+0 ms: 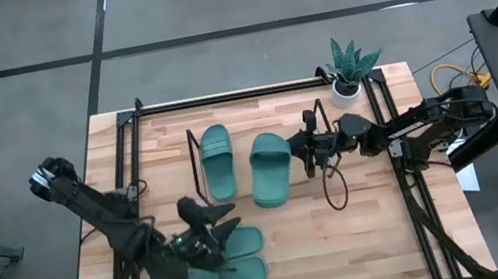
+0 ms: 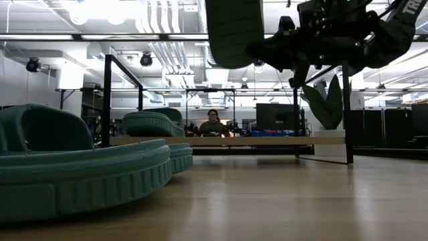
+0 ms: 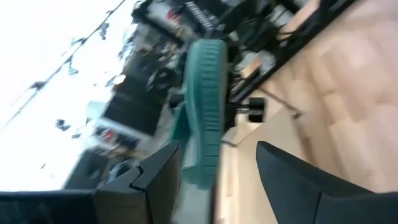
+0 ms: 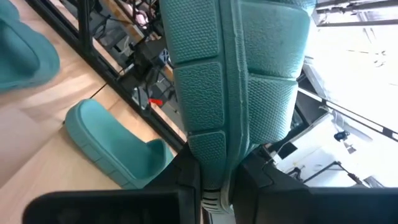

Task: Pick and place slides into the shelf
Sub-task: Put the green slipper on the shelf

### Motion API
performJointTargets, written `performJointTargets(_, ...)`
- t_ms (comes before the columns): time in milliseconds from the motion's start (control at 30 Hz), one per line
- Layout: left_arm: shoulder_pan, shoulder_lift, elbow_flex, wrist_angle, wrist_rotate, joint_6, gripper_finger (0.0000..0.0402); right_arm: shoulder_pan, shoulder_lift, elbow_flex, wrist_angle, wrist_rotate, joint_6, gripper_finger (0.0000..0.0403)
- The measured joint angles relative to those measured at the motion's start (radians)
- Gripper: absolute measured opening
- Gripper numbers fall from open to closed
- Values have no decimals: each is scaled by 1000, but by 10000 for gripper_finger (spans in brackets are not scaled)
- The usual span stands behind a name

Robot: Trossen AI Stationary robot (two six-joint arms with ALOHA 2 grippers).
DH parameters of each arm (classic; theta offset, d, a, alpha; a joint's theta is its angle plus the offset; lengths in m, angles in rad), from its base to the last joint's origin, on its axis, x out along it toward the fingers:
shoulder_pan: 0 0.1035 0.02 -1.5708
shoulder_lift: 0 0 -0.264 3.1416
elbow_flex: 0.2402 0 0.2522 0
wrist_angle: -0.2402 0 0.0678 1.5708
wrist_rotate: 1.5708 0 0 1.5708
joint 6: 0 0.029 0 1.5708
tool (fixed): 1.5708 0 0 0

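Right claw [image 1: 304, 154] raised mid-table, clamped, left claw [image 1: 205, 230] low, fingers apart

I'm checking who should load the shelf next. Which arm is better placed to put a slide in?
The right. Its gripper already holds a slide in the air beside the shelf, where one slide sits. The left gripper is open over the pair at the table's near edge.

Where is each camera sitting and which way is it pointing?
High: overhead, straight down on the table; both arms show.
Low: table height, facing the room; right claw above, gripping the lifted sandal.
Left wrist: past the open left claw toward that sandal.
Right wrist: along its shut claw, up the sandal's sole.
All four share the lifted sandal.
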Motion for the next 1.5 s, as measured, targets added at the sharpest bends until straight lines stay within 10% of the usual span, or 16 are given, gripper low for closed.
performJointTargets(1500, 173, 217, 266, -135, 116, -78, 195, -9, -1, 0, -128, 54, -34, 40)
